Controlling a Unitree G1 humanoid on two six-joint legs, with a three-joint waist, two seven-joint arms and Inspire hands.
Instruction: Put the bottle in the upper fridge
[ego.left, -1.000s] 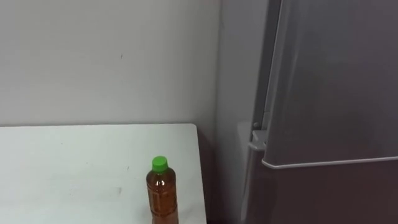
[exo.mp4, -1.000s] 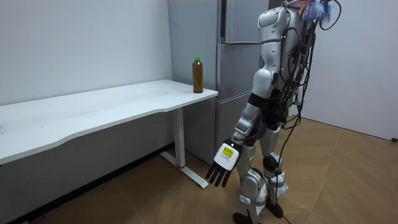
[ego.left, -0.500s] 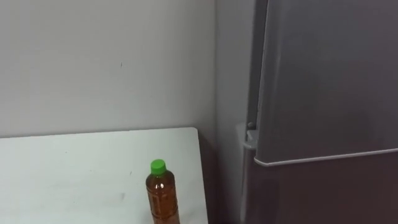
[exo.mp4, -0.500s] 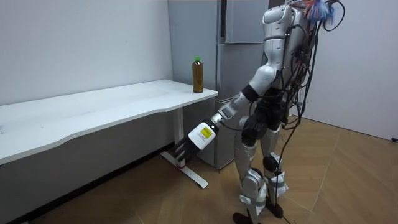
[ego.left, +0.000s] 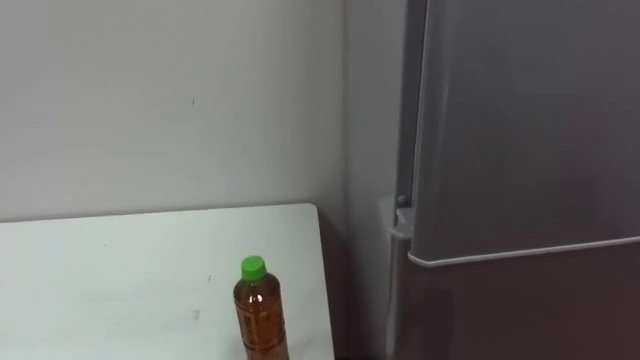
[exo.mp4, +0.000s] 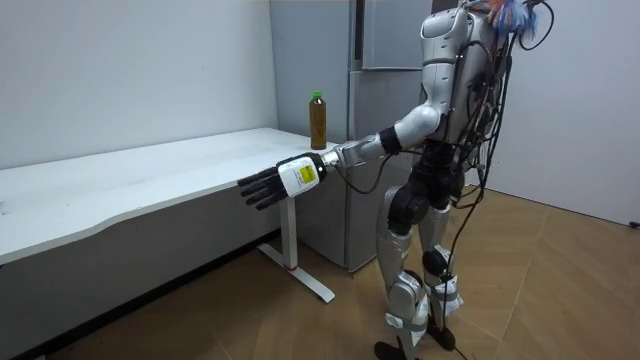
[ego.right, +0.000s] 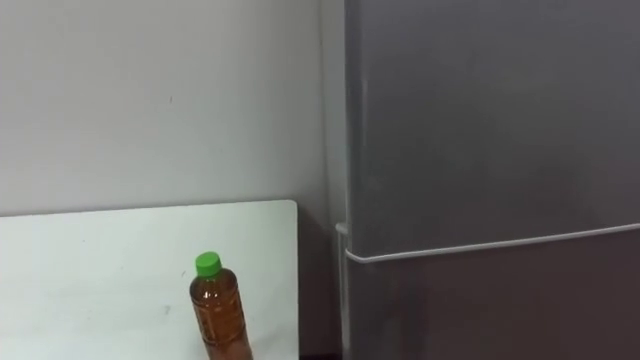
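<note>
Entry: one grey fridge (ego.left: 520, 150), doors shut, is being noted beyond the left hand (exo.mp4: 285, 180) and to its right. One white surface (ego.left: 120, 270) is lying just past the hand. The hand is being held out flat and empty, fingers straight. One bottle (ego.left: 260, 315) with one green cap (ego.left: 254, 266) is standing upright on the surface beyond the hand, untouched. It is being judged full, fairly heavy and smooth-walled; its mid-body is being favoured for the hold.
</note>
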